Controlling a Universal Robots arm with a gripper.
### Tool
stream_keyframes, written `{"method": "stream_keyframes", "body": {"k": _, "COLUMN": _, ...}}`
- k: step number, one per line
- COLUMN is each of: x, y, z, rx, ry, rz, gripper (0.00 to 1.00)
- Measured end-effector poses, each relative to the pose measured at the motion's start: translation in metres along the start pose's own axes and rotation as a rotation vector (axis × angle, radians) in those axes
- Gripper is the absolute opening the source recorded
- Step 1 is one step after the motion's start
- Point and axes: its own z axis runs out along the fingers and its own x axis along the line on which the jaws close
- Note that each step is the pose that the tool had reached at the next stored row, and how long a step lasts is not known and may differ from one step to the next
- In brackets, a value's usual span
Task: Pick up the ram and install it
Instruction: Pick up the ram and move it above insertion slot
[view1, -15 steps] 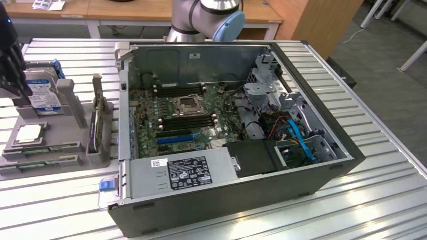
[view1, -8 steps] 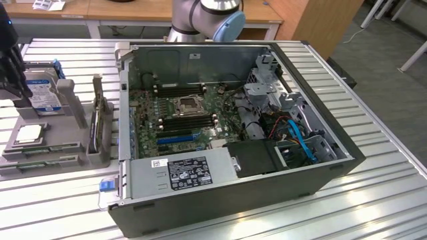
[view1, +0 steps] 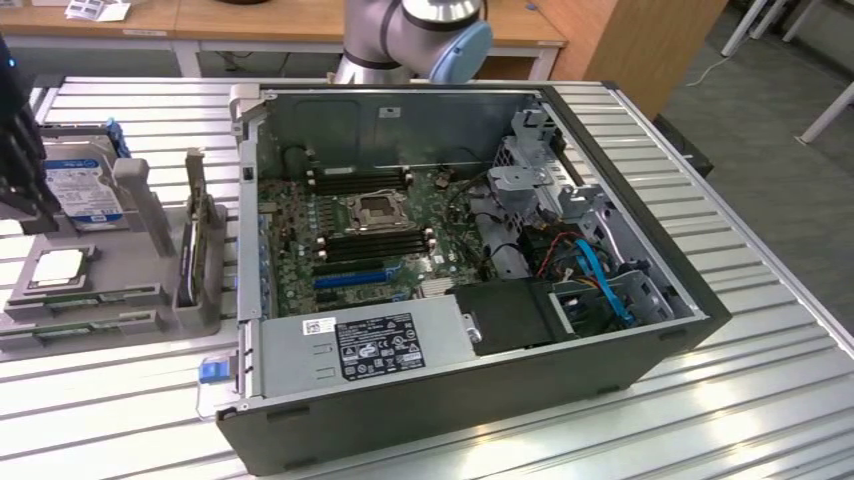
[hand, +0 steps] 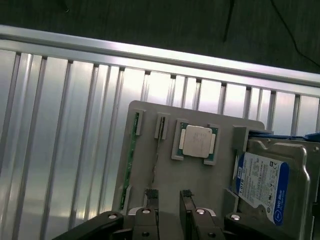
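Note:
Two ram sticks stand on edge in a grey holder (hand: 200, 180): one ram (hand: 132, 152) shows its green edge, and a second ram (hand: 157, 147) beside it looks very thin. In the exterior view they are green strips (view1: 83, 298) along the holder's front. My gripper (hand: 168, 199) hangs open above the holder, its dark fingertips (hand: 151, 194) close to the end of the thinner stick, with nothing between them. In the exterior view the gripper (view1: 27, 195) is a dark shape at the far left edge. The black memory slots (view1: 378, 243) lie beside the processor socket (view1: 374, 210).
The holder also carries a loose processor (hand: 196, 141) and a blue-labelled hard drive (hand: 265, 182). The open computer case (view1: 467, 400) fills the middle of the slatted metal table (view1: 747, 420), with a power supply (view1: 367, 345), blue cables (view1: 601, 285) and a blue expansion slot (view1: 354, 275) inside.

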Motion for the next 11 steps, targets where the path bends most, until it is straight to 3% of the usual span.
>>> {"method": "stream_keyframes", "body": {"k": 6, "x": 0.026, "y": 0.0027, "z": 0.0104, "rx": 0.0, "ry": -0.0014, "rz": 0.0, "gripper": 0.31}}
{"method": "stream_keyframes", "body": {"k": 11, "x": 0.027, "y": 0.0011, "z": 0.0195, "rx": 0.0001, "ry": -0.0014, "rz": 0.0, "gripper": 0.31}}
